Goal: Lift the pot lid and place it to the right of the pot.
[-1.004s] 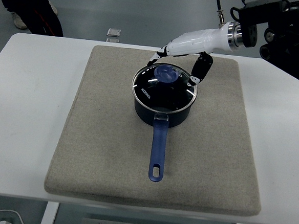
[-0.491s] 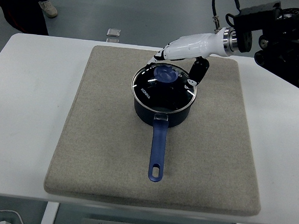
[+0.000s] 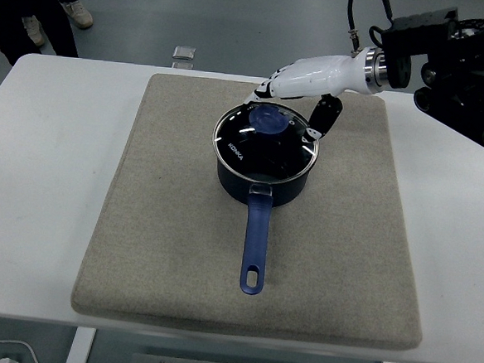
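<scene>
Pot (image 3: 263, 170): centred on your grey mat (image 3: 139, 224), handle toward you. Pot lid (image 3: 266, 137): seated on it, not yet lifted. Right hand (image 3: 302, 90): poised behind the blue knob (image 3: 270, 119), fingers spread to straddle it, holding nothing.

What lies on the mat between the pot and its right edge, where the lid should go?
Nothing: in the head view, the mat right of the pot is bare fabric.

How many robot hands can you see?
1. The right hand reaches in from the right, just behind the lid on the pot. The left hand is out of the picture.
</scene>
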You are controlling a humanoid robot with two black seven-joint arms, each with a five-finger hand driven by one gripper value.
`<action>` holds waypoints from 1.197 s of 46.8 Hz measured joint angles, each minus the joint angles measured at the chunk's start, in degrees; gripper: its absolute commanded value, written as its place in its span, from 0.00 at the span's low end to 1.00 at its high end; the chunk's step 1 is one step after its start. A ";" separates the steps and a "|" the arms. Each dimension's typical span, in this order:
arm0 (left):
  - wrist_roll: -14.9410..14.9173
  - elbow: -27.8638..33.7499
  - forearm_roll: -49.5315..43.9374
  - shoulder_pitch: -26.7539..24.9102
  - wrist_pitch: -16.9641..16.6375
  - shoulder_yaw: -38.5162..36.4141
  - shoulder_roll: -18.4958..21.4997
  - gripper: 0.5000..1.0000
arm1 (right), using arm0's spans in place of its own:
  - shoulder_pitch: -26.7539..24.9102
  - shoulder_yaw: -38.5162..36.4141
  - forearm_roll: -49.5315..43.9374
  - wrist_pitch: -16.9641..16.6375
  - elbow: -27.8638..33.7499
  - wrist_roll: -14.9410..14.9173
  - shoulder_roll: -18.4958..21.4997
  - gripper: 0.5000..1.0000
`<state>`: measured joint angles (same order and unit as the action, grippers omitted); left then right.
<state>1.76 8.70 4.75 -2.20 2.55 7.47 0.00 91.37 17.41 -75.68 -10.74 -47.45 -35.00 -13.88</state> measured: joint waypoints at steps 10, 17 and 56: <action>0.00 0.00 0.00 0.00 0.00 0.00 0.00 1.00 | -0.22 0.01 0.00 0.18 0.17 0.00 0.00 0.88; 0.00 0.00 0.00 -0.01 0.00 0.00 0.00 1.00 | -0.17 0.06 0.00 0.80 0.42 0.00 0.00 0.88; 0.00 0.00 0.00 -0.02 0.00 0.00 0.00 1.00 | -1.10 1.02 0.09 3.25 1.66 0.00 1.32 0.87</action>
<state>1.76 8.70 4.74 -2.22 2.55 7.47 0.00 90.27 18.43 -75.58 -7.49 -45.78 -35.00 -12.57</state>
